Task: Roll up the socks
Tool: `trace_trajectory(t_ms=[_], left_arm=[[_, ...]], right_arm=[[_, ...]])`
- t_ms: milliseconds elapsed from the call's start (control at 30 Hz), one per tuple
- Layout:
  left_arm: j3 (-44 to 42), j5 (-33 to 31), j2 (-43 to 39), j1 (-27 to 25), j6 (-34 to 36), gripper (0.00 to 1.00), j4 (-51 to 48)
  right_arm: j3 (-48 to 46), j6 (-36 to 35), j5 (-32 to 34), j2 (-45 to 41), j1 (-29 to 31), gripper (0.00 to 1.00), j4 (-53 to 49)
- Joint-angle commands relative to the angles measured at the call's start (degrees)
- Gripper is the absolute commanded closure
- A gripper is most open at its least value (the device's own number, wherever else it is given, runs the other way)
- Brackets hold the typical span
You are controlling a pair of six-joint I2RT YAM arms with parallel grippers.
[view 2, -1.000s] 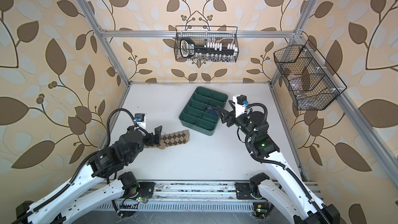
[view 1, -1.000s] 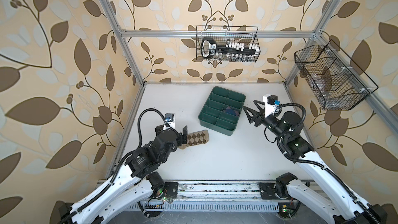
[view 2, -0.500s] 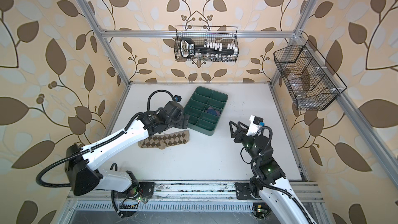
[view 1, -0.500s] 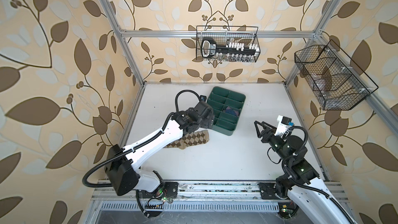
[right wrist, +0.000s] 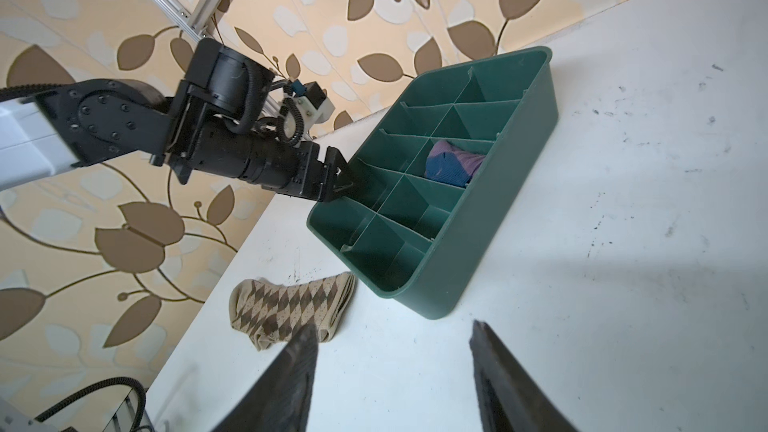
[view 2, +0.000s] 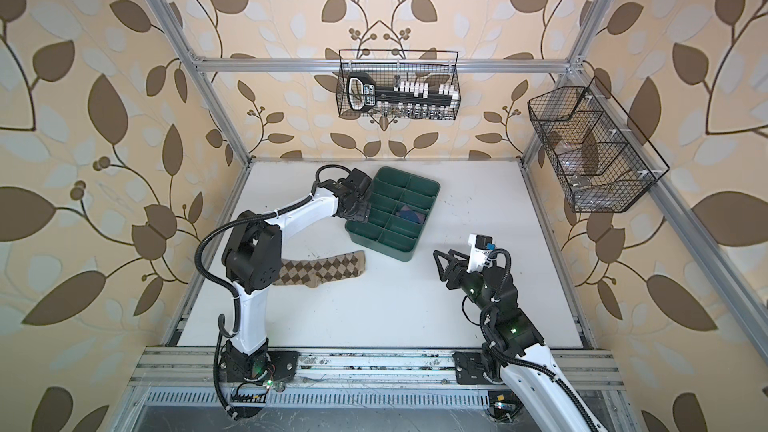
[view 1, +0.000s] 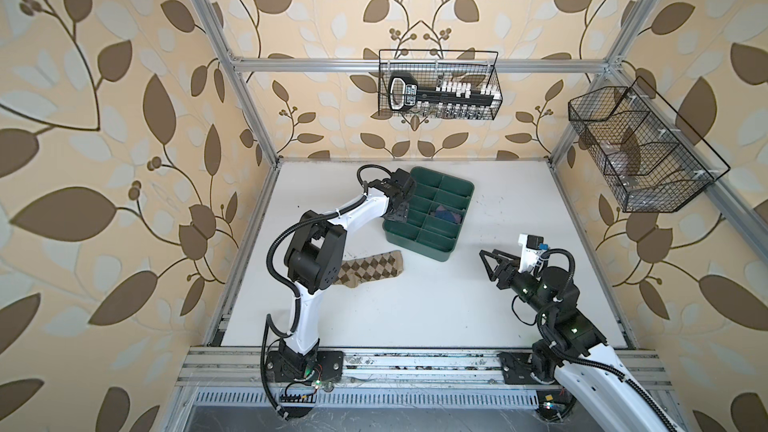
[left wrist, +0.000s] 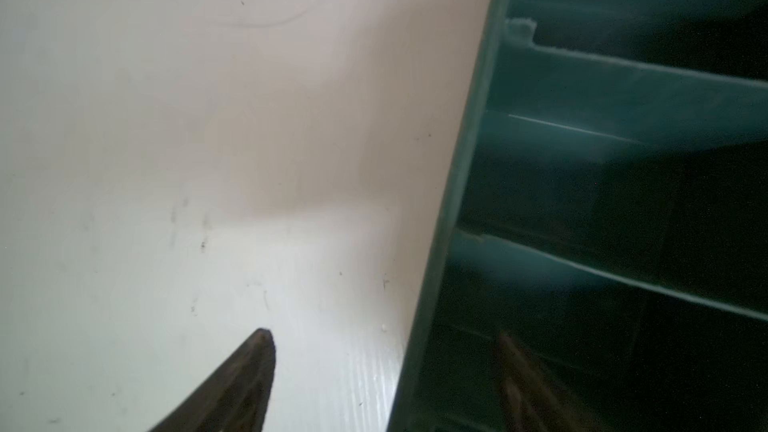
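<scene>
On table (view 1: pixel 415 305), both top views: left hand (view 1: pixel 398 216) at green tray (view 1: pixel 428 248) edge; argyle sock (view 1: pixel 370 270) flat near tray | left wrist: fingers (left wrist: pixel 245 380) spread astride tray wall, gripping nothing | right wrist: right hand (right wrist: pixel 394 325) jaws apart, empty; purple sock (right wrist: pixel 453 162) in tray compartment.

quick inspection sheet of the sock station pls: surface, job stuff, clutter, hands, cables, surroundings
surface: white table, dark specks and scuffs, no spill seen
job's things: tan diamond sock flat and unrolled on the table, partly hidden by the left arm in both top views; purple sock bunched in one compartment of the green tray
clutter: nothing seen
hands: left hand open, astride the tray's side wall, one finger outside, one inside; right hand open, empty, over bare table
cables: black hoses loop off both arms, clear of socks and tray
surroundings: leaf wallpaper, metal frame, back basket holding what looks like a tool set, side basket on the right wall
</scene>
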Motion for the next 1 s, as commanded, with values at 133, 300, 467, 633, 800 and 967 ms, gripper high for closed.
trace_trajectory(t_ms=[133,300,467,633,800,967], left_arm=[[2.4,0.6,0.0,-0.6,-1.3,0.47,0.5],[3.1,3.3,-0.6,-2.0,-1.1,0.65,1.3],[5.1,1.5,0.3,-4.4,-1.0,0.84,-0.9],[4.6,1.3,-0.5,-8.8,-4.0,0.99,-0.9],[3.0,-1.2,-0.8,-16.3,-10.0,1.00,-0.1],[2.5,-5.8,-0.1,-23.5,-20.5,1.00,-3.0]], right_arm=[[-1.4,-2.9,-2.9,1.7,-0.2,0.54,2.2],[-2.8,-2.5,-4.5,5.3,-0.1,0.62,5.9],[-3.5,-2.6,-4.5,6.2,-0.2,0.71,7.0],[-4.3,-2.2,-2.2,5.0,-0.2,0.74,6.3],[-4.4,-0.2,5.1,-0.4,-0.1,0.70,2.3],[-5.0,0.0,12.6,-13.1,-0.1,0.68,-4.2]])
